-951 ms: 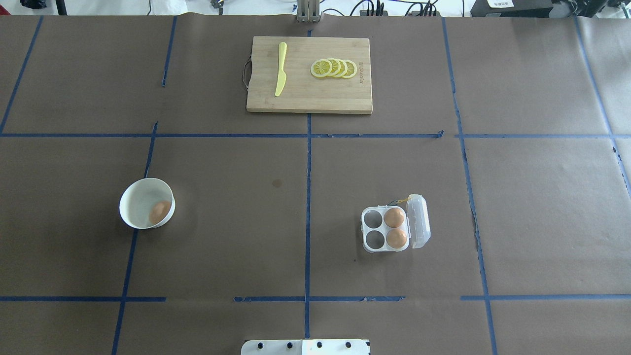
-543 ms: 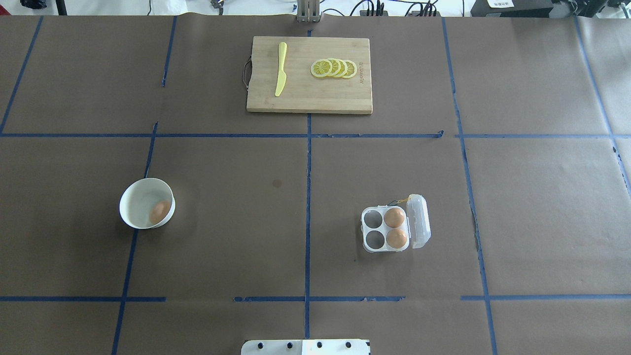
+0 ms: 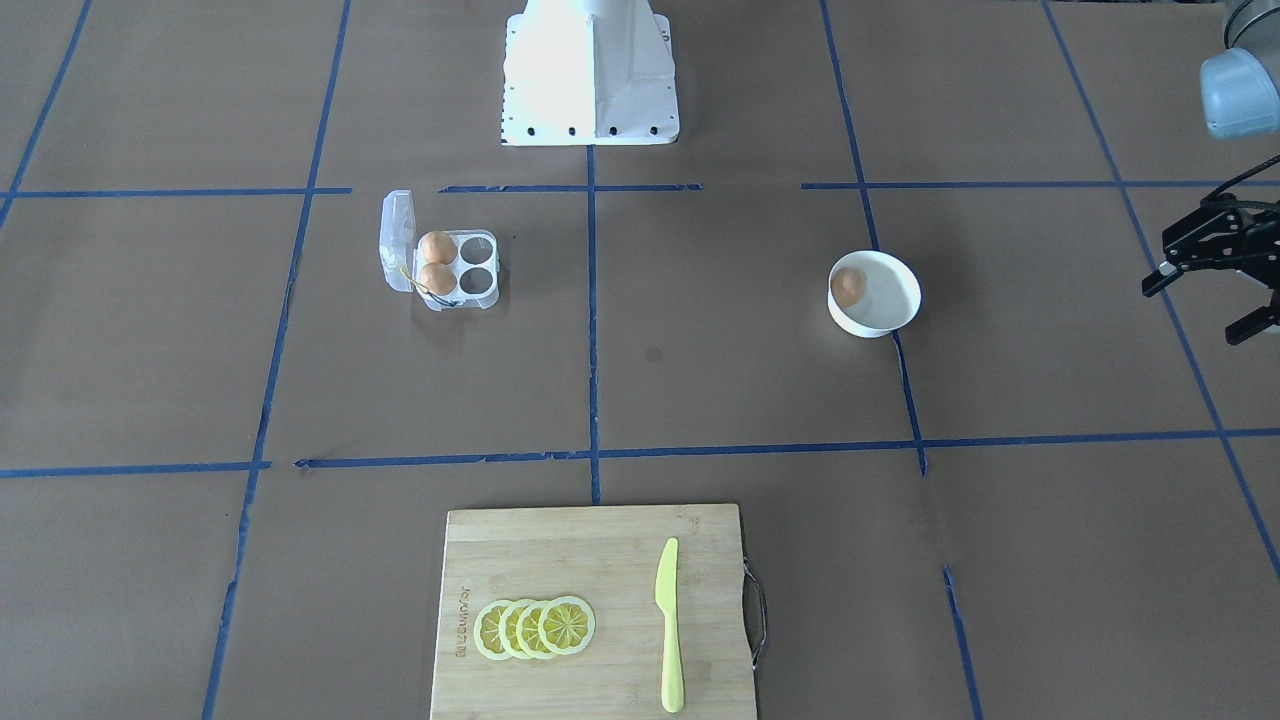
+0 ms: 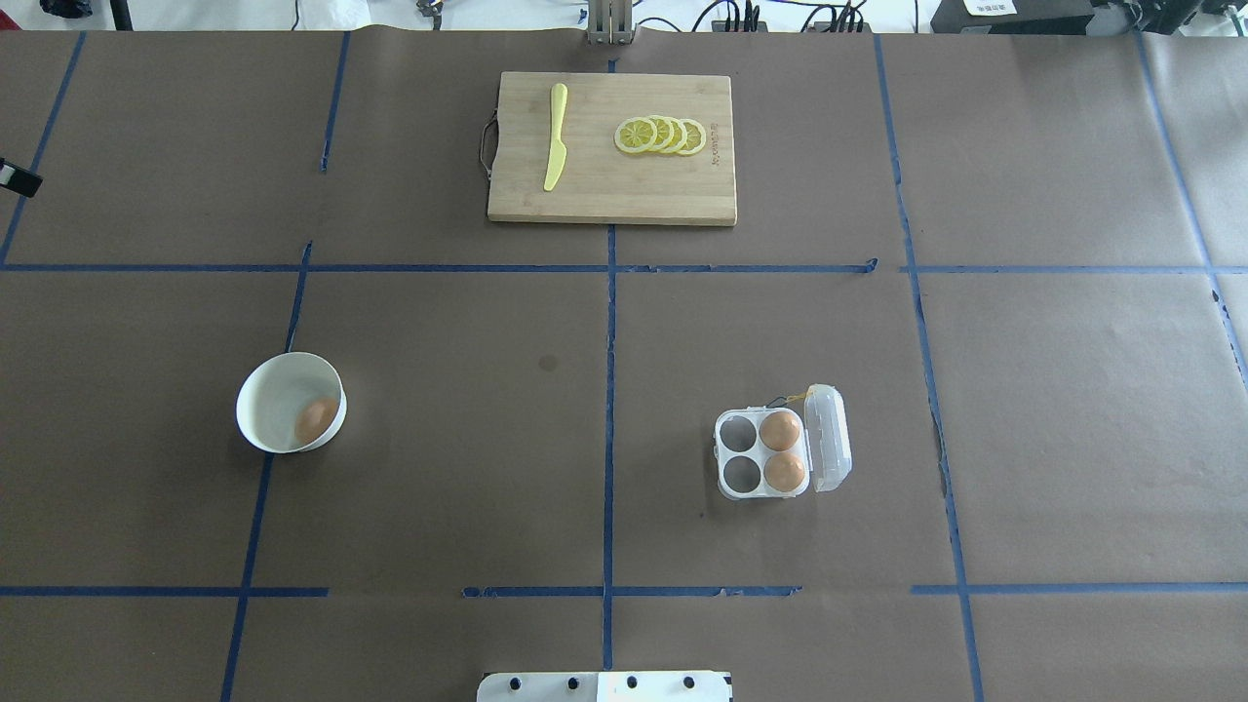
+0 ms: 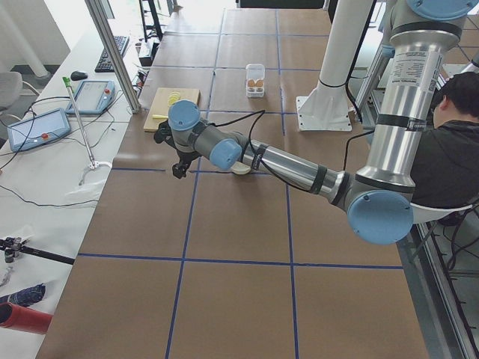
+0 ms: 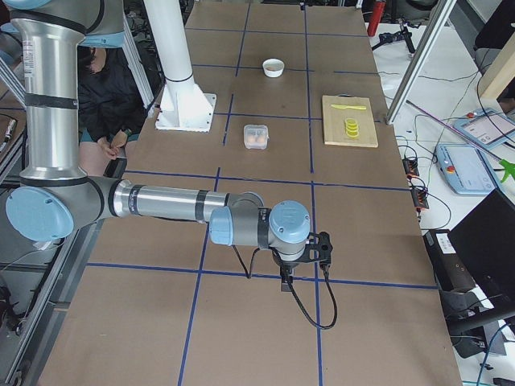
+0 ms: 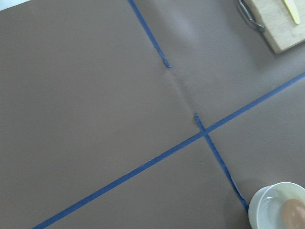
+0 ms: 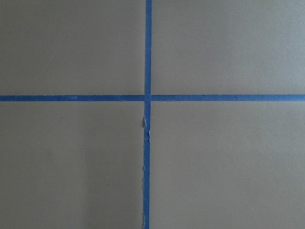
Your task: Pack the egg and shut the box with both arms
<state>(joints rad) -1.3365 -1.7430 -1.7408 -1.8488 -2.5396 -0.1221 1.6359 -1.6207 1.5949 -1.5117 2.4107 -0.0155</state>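
The small orange-brown egg (image 4: 315,419) is lying in the round white bowl (image 4: 265,388), inboard of the left claw (image 3: 1205,310), which is hovering released and is the nearer one. The clear plastic four-cell box (image 4: 765,453) is sitting lid-open on the right half of the tabletop (image 4: 439,468). The right claw (image 6: 302,261) is hanging well off, and it is released.

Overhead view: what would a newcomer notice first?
The open box right of centre, two brown eggs in its right-hand cells and two cells empty. On the left, the egg lies alone in a white bowl; at the far edge a cutting board carries lemon slices and a yellow knife.
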